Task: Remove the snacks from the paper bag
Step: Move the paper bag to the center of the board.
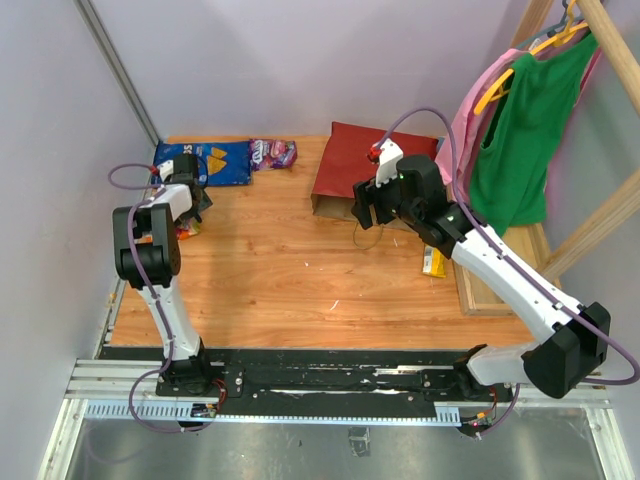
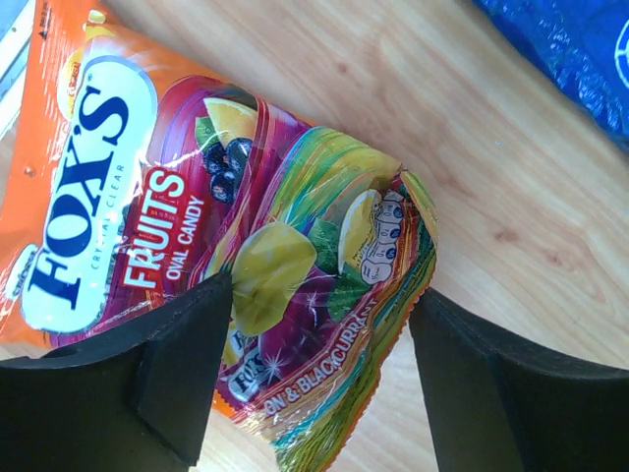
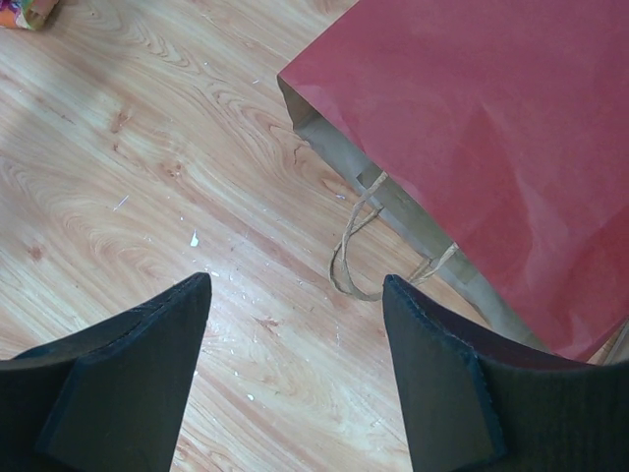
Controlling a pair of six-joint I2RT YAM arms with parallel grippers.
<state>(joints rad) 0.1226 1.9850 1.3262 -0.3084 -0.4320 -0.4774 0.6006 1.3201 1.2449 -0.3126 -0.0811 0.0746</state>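
Note:
The red paper bag [image 1: 370, 165] lies flat at the back of the table, its brown mouth [image 3: 324, 128] facing forward and a twisted handle loop [image 3: 354, 258] on the wood. My right gripper [image 1: 363, 213] hovers open just in front of that mouth [image 3: 295, 285], holding nothing. On the far left my left gripper [image 1: 192, 203] stands open over one Fox's candy packet. It is orange and purple with a crumpled, greenish end, and my fingertips straddle it [image 2: 319, 290]. The blue Doritos bag [image 1: 205, 162] and a purple Fox's bag [image 1: 272, 153] lie beyond.
A yellow packet [image 1: 434, 262] lies under the right forearm beside a wooden frame [image 1: 490, 290]. Green [image 1: 515, 140] and pink [image 1: 470, 115] clothes hang on a rack at the right. Walls close in the table at the left and back.

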